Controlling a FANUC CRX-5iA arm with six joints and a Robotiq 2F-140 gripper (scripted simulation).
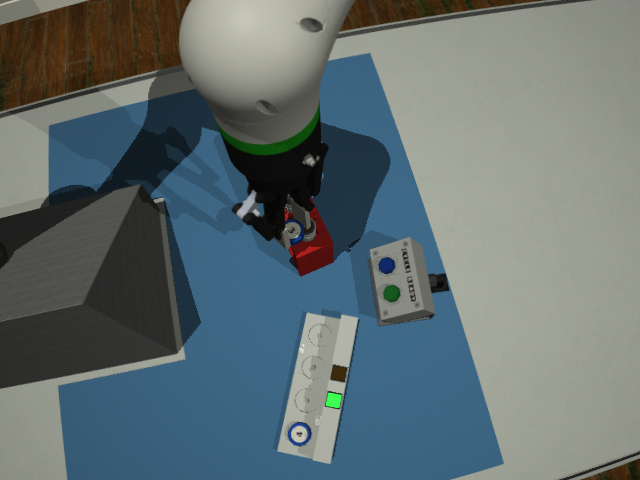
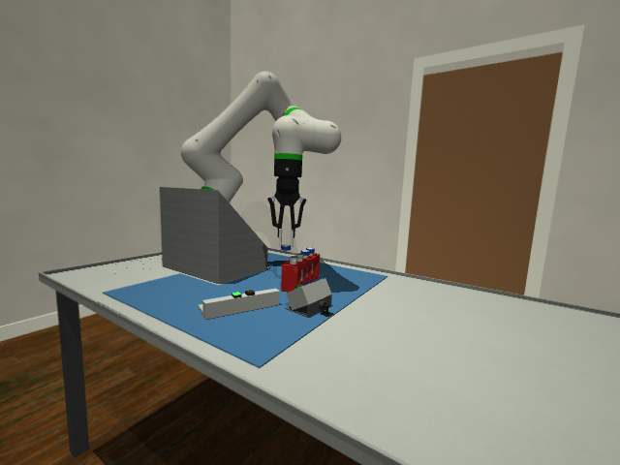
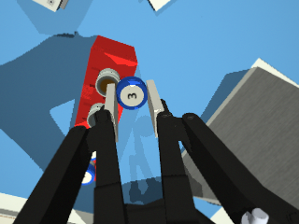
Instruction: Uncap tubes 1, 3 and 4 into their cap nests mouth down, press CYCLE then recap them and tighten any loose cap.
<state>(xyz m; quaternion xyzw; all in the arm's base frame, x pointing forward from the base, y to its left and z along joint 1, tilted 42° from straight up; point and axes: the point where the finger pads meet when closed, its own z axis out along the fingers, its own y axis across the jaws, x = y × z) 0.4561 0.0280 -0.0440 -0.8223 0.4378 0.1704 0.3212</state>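
In the wrist view the one clearly legible mark is the digit "3" on the white dot of the blue-rimmed cap (image 3: 132,95), which sits just above the centre of the frame, pinched between the two pale pads (image 3: 111,114) of the pincer (image 3: 132,108). Directly behind it stands the red decapping station (image 3: 112,51), where two open tube mouths (image 3: 106,82) show to the left of the held cap, the cap hanging over the block without touching it. The top view gives what the wrist cannot: lower centre lies the pale cap tray (image 1: 345,330), its three upper nests bare and the lowest one holding another blue cap (image 1: 298,434) whose dot bears a mark too small to read with certainty; beside the nests a green lamp (image 1: 333,400) glows and the amber lamp (image 1: 338,373) above it is dark. To the right of centre the key box (image 1: 421,268) carries a blue key (image 1: 386,265) and a green key (image 1: 391,293), with small label plates whose lettering is illegible. The exterior view alone shows the arm (image 2: 220,130) rising from behind a grey wedge-shaped housing (image 2: 200,230) and the pincer hanging upright above the station on the blue mat (image 2: 240,335) covering part of the desk (image 2: 450,350).
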